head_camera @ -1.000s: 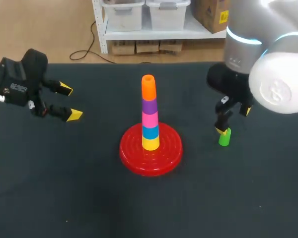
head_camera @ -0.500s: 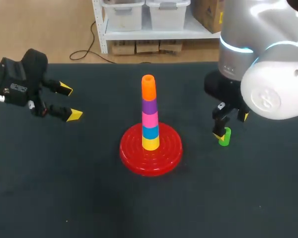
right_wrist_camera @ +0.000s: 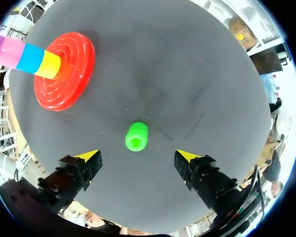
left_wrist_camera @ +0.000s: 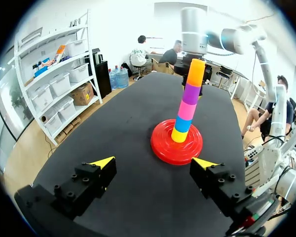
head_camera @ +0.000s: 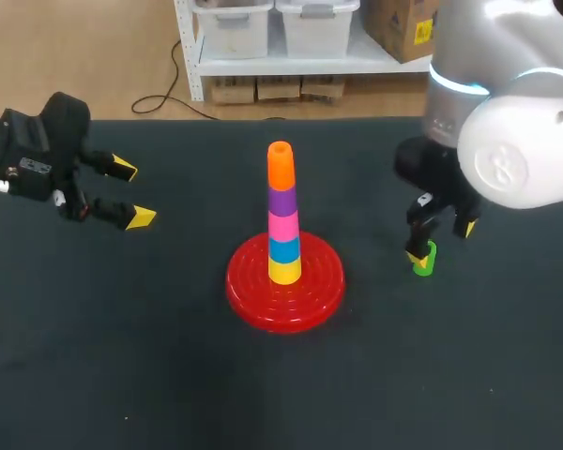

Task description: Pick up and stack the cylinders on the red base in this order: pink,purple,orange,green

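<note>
Green cyl upright – axis vertical, open end up – below R gripper.

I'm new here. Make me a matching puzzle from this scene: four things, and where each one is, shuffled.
Things:
1 green cylinder
2 orange cylinder
3 yellow cylinder
4 left tool

Places:
A top of the stack
B open, away from the stack
C alone on the table, by the right tool
D lowest, on the red base

Pairs: 1-C, 2-A, 3-D, 4-B
</note>
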`<state>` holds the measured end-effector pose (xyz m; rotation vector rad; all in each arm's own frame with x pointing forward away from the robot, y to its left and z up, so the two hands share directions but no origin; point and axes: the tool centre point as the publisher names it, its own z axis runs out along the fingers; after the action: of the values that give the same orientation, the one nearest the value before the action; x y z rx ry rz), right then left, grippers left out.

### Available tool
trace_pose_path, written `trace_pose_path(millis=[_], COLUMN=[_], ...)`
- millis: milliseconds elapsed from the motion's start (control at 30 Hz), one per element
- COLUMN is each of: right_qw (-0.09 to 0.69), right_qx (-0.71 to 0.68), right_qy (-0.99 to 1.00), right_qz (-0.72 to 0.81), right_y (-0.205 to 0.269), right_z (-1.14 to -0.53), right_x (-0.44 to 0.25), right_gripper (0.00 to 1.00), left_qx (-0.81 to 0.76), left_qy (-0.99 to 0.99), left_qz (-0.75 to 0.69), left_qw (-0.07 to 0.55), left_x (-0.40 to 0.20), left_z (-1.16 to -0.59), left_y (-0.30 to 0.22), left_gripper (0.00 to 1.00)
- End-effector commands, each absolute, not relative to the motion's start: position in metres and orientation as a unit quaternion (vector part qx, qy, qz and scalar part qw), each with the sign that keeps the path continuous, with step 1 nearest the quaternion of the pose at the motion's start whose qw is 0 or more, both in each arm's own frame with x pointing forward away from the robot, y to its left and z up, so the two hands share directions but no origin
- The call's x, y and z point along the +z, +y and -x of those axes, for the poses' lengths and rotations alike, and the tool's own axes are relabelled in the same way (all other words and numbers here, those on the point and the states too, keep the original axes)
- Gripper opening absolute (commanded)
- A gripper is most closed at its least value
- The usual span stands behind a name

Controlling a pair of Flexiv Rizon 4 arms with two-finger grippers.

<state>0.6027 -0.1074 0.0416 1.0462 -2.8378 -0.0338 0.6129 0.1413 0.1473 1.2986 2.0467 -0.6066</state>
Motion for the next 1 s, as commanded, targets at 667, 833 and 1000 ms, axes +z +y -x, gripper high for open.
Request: trace_pose_path(millis=[667,833,1000], right_qw=[0.045,0.044,0.043], right_qx=[0.007,0.005,0.002], right_qy=[-0.938,-0.939,-0.940], right_qz=[-0.344,-0.341,-0.340], right_y=[-0.098,-0.098,-0.097], right_z=[-0.608,-0.610,-0.613], right_x=[0.032,0.029,0.028], right_gripper=[0.45,0.45,0.41], left_qx=[-0.230,-0.230,-0.230], left_qy=[0.778,0.778,0.778], left_qz=[-0.493,-0.493,-0.493], left_qw=[0.313,0.313,0.313], left_x=[0.147,0.147,0.147], left_z=[-0.614,-0.614,-0.614], left_y=[0.141,0.141,0.141], left_gripper=[1.00,1.00,1.00])
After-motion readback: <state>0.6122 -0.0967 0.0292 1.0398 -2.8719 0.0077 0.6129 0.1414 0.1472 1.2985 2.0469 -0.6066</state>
